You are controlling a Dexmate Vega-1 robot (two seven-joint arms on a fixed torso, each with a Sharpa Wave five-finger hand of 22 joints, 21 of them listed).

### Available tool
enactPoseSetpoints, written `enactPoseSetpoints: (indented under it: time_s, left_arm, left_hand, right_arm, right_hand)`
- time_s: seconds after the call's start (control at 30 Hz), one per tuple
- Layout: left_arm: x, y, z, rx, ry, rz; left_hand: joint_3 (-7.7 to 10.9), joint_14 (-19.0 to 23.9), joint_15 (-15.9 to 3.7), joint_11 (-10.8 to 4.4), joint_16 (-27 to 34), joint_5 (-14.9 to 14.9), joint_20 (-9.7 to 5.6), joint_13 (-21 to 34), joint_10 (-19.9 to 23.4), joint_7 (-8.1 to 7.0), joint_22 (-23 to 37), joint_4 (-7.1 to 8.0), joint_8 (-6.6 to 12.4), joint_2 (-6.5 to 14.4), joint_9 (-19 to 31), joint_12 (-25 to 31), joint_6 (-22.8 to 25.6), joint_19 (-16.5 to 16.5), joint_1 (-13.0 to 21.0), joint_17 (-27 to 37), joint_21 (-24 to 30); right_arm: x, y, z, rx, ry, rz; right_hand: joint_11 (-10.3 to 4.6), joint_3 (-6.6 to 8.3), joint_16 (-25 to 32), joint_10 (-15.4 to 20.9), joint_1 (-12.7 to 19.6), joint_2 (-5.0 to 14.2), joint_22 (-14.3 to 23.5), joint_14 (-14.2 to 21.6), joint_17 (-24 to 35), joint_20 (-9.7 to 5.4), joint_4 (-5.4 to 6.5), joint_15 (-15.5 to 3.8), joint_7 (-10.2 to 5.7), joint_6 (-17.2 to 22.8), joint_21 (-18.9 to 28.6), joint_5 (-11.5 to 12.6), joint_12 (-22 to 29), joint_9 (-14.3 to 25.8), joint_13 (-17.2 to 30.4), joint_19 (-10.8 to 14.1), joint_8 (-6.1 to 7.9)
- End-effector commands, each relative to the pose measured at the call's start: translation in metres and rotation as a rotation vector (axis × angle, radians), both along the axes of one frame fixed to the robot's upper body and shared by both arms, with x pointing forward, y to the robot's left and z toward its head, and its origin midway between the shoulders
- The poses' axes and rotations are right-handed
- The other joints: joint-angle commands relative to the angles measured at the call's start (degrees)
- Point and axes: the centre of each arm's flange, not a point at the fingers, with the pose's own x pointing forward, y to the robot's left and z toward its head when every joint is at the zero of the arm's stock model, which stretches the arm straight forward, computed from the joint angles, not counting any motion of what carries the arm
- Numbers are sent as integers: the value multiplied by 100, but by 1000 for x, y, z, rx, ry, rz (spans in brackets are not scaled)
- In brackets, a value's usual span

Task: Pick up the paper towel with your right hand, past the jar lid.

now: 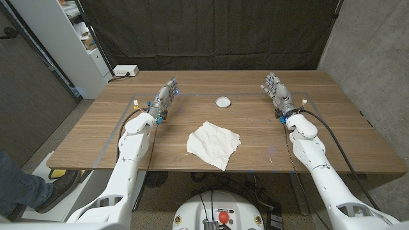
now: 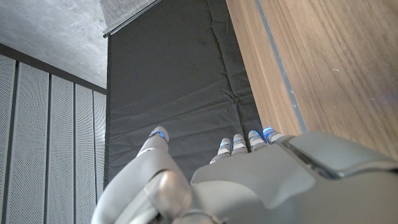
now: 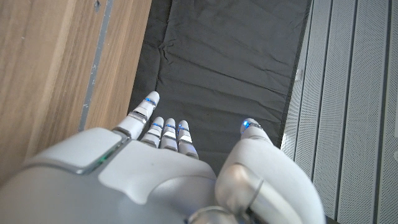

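Right hand [image 1: 277, 91] rests far from paper towel [image 1: 213, 144], fingers apart.

Crumpled white paper towel [image 1: 214, 145] lies near small round jar lid [image 1: 223, 101].

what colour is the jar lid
White; the jar lid shows best in the head view, beyond the paper towel.

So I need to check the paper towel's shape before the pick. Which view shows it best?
The head view: the paper towel lies crumpled but whole near the table's front edge, nearer than the lid. The wrist views look along each hand at the table's edge and the dark curtain, with no towel in them.
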Motion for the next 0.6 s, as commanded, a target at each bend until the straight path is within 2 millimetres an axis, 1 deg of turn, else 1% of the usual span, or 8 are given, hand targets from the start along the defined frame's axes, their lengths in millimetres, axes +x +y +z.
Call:
enactPoseSetpoints:
  time_s: [0.03, 0.23, 0.3, 0.37, 0.6]
  left_arm:
    - [3, 0, 0, 5, 6, -1]
    - [4, -2, 2, 13, 9, -6]
    - [5, -2, 3, 14, 10, -8]
    - [5, -3, 3, 15, 9, -9]
    - [6, -4, 3, 22, 16, -12]
  left_hand:
    - [23, -169, 23, 47, 29, -19, 48, 31, -47, 7, 33, -47, 37, 62, 13, 27, 14, -274, -8, 19, 30]
    - [21, -173, 28, 54, 24, -20, 47, 31, -46, 12, 34, -50, 36, 68, 13, 27, 16, -275, -11, 19, 31]
    - [20, -172, 29, 44, 23, -20, 48, 31, -38, 11, 34, -51, 35, 69, 13, 30, 15, -275, -12, 19, 31]
    - [19, -168, 30, 37, 24, -21, 56, 31, -33, 9, 34, -52, 38, 71, 13, 31, 24, -276, -13, 19, 31]
    - [16, -149, 17, 31, 26, -22, 59, 31, -27, 15, 35, -58, 37, 77, 13, 32, 28, -276, -18, 20, 31]
  right_arm:
    - [-5, 0, 6, -3, -45, 13]
    - [-8, 2, 8, -9, -63, 14]
    - [-8, 2, 8, -5, -73, 24]
    - [-7, 2, 8, -2, -87, 36]
    - [-11, 4, 12, -5, -121, 54]
  right_hand:
    - [20, 1, 29, 22, 77, -12, 22, 11, 13, -28, -34, 4, 15, 54, -8, 57, 18, 13, 9, 47, 25]
    - [20, -1, 27, 21, 80, -11, 22, 9, 4, -29, -38, 18, 15, 54, -11, 58, 14, 14, 9, 50, 22]
    - [49, -5, 31, 46, 82, -15, 22, 22, -4, -8, -44, 45, 24, 78, -16, 59, 21, 14, 9, 45, 28]
    - [66, -11, 39, 72, 85, -25, 21, 51, -13, -4, -52, 26, 17, 120, -20, 60, 28, 15, 9, 43, 42]
    - [42, -25, 45, 108, 97, -56, 20, 86, -35, -9, -74, -31, -2, 143, -9, 67, 33, 15, 7, 89, 43]
